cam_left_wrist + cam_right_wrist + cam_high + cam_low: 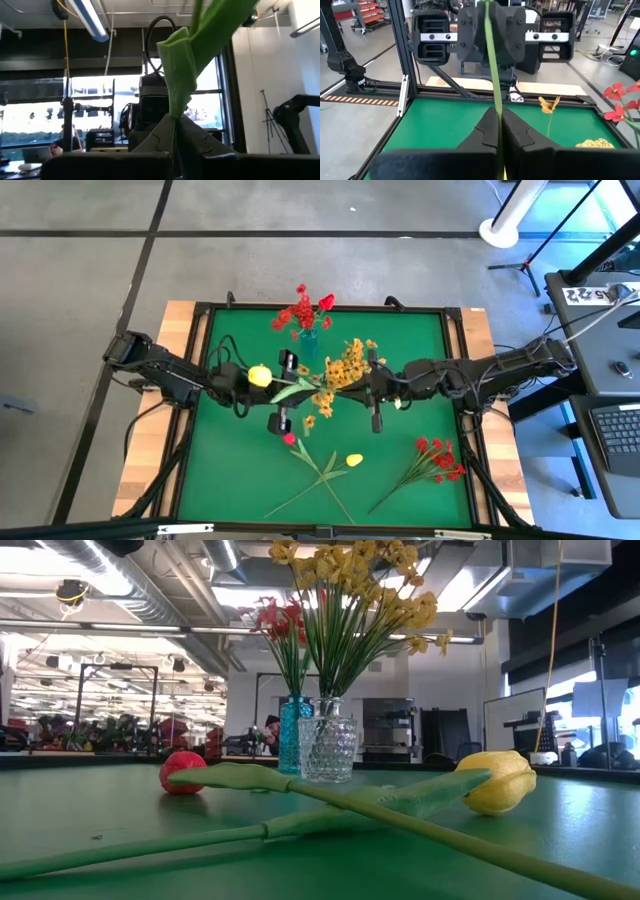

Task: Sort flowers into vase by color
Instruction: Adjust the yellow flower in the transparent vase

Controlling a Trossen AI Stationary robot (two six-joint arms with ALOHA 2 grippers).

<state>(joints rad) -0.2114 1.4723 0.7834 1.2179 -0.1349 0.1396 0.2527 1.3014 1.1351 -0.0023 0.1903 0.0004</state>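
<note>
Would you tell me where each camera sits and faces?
High view: overhead, facing down at the table; both arms show.
Low view: table height, facing the blue vase; no arm.
Left wrist view: past left gripper, shut on a tulip stem.
Right wrist view: past right gripper, shut on it too.
Both wrist views share that stem, facing each other.

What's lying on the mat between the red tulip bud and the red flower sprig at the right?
In the high view, one yellow tulip bud lies between the red tulip bud and the red sprig, its stem crossing the red tulip's stem.
</note>
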